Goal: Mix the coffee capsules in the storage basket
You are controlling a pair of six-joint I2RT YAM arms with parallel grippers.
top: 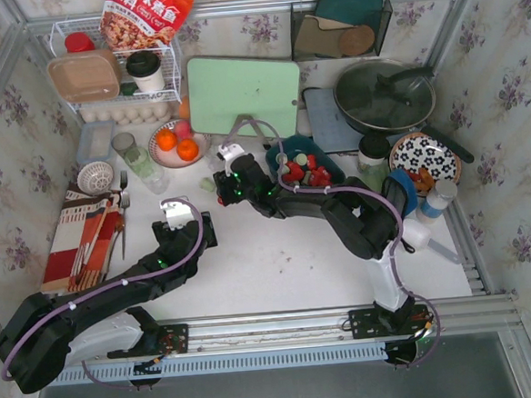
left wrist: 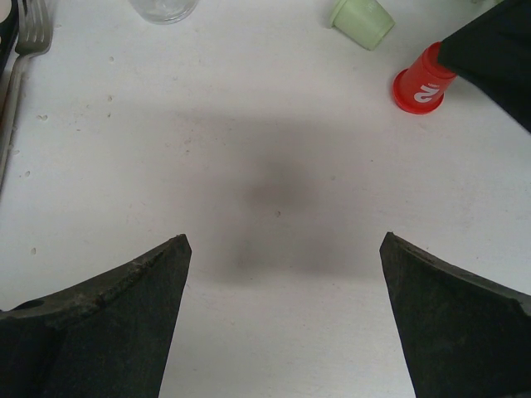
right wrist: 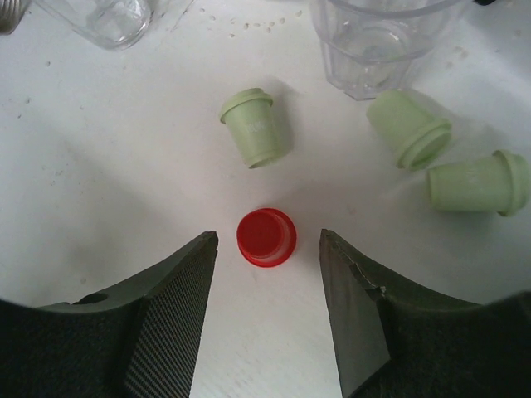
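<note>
1. The right end effector (right wrist: 268, 235) is released. Its fingers stand either side of one red capsule (right wrist: 266, 240), which is upright on the bench (right wrist: 124, 166) with a gap on both sides.
2. A pale green capsule (right wrist: 255, 127) lies tipped straight ahead of it, and a green pair (right wrist: 411, 128) lies ahead to the right.
3. Clear glasses (right wrist: 382, 41) stand farther ahead.
4. The storage basket (top: 298, 145) sits behind this end effector, beside its arm, holding red and green capsules.
5. The left end effector (left wrist: 282, 240) is released and empty over bare bench.
</note>
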